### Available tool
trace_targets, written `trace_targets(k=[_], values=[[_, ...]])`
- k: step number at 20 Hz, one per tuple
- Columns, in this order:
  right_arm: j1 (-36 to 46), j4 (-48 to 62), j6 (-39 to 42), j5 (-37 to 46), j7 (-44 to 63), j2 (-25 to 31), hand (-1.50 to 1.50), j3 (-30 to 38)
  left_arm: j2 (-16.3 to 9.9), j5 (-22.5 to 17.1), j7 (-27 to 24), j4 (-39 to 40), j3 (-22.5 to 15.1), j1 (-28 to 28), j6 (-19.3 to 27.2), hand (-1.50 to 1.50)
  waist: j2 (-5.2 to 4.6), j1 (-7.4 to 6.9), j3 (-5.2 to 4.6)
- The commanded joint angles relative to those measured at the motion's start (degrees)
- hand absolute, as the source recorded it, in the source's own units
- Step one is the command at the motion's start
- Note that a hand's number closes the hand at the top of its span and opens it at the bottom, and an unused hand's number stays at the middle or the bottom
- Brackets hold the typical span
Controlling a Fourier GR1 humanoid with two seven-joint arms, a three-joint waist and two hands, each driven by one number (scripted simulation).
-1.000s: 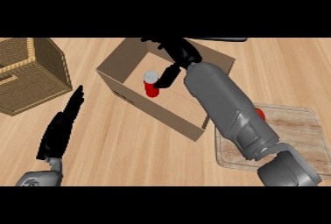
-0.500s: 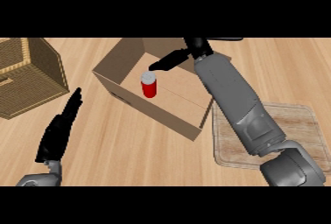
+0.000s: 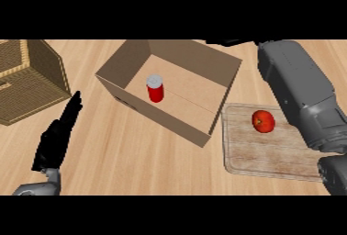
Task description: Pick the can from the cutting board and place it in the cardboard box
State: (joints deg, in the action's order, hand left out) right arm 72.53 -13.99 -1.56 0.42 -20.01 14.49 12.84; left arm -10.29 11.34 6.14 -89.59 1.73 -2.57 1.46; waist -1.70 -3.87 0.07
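A round red tomato (image 3: 263, 121) with a dark stem spot lies at the right side of the view. At the left edge stands a brown woven wicker basket (image 3: 30, 78) of square shape, with its side turned to the viewer. Both rest over a light wooden counter top (image 3: 136, 151), well apart from each other.

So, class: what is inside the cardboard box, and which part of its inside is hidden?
A red can with a silver top stands upright on the floor of the cardboard box. Nothing else shows inside. The near walls cover the floor's front edge.
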Motion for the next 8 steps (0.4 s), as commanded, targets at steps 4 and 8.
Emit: trace_targets(k=[4, 8], values=[[-3.6, 2.7, 11.2, -2.3, -4.1, 12.9, -1.5, 3.6, -0.1, -0.1, 0.9, -1.0, 0.2, -0.4, -0.2, 0.0, -0.33, -0.14, 0.11], [-6.3, 3.8, 16.8, -0.9, -7.2, 17.0, -1.5, 2.7, 0.6, 0.3, -1.8, 0.5, -0.9, 0.1, -0.5, 0.0, -0.75, -0.5, 0.13]])
